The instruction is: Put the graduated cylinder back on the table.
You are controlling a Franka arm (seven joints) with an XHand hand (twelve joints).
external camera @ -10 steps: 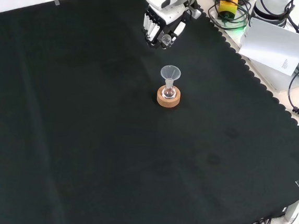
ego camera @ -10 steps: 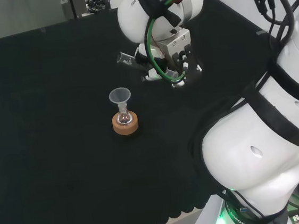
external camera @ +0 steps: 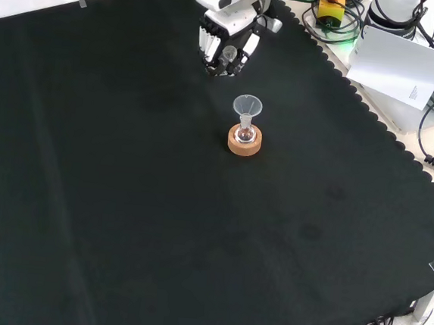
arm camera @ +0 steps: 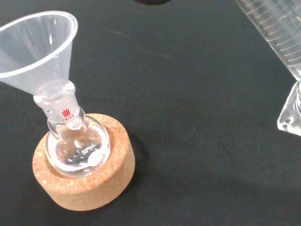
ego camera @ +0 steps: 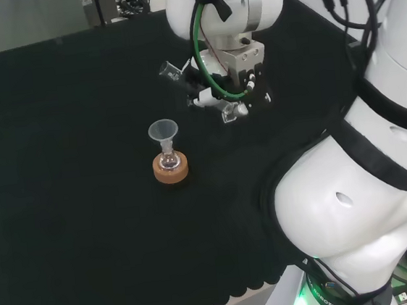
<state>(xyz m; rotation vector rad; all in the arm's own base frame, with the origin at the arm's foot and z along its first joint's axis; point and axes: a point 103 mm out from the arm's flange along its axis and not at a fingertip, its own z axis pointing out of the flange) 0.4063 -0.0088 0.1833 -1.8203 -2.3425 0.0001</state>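
In the head view the hand (ego camera: 208,88) hangs above the cloth, to the upper right of the flask, its fingers curled round a clear graduated cylinder (ego camera: 171,71). The cylinder is held tilted, mouth toward the left and foot (ego camera: 233,112) low on the right, off the cloth. From the front, the hand (external camera: 227,34) is just beyond the flask, with the cylinder's mouth (external camera: 229,55) showing between its fingers. The wrist view shows the cylinder's graduated wall (arm camera: 277,28) and its foot (arm camera: 291,113) up close.
A small round flask (arm camera: 77,146) with a clear funnel (arm camera: 37,42) in its neck sits on a cork ring (arm camera: 94,183). The flask on its ring (ego camera: 169,166) stands mid-cloth in the head view, and the ring (external camera: 244,142) lies below the hand in the front view. Black cloth surrounds it.
The hand with the cylinder has shifted left slightly in the front view. The flask and ring have not moved.
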